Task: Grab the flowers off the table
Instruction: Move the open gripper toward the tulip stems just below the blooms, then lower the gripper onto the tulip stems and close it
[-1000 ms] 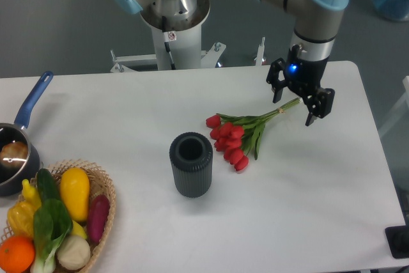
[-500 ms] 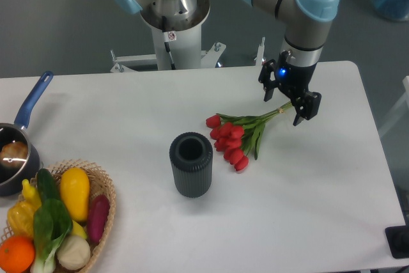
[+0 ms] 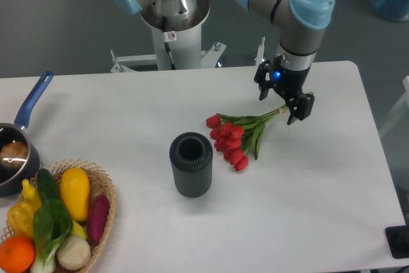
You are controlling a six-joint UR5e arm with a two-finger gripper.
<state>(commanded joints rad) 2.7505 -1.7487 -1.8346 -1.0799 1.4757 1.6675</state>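
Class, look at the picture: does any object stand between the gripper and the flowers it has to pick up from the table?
Nothing visible does. The open gripper hangs over the stem end of the flowers; the dark ribbed cup stands off to the side.

Flowers right of cup

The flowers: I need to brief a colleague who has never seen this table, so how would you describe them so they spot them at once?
On the white table, look right of centre, just right of the dark ribbed cylinder. The flowers lie flat there, their green stems running up towards the open gripper. They are the only red blooms with green leaves; the other colourful items sit in the wicker basket at far left.
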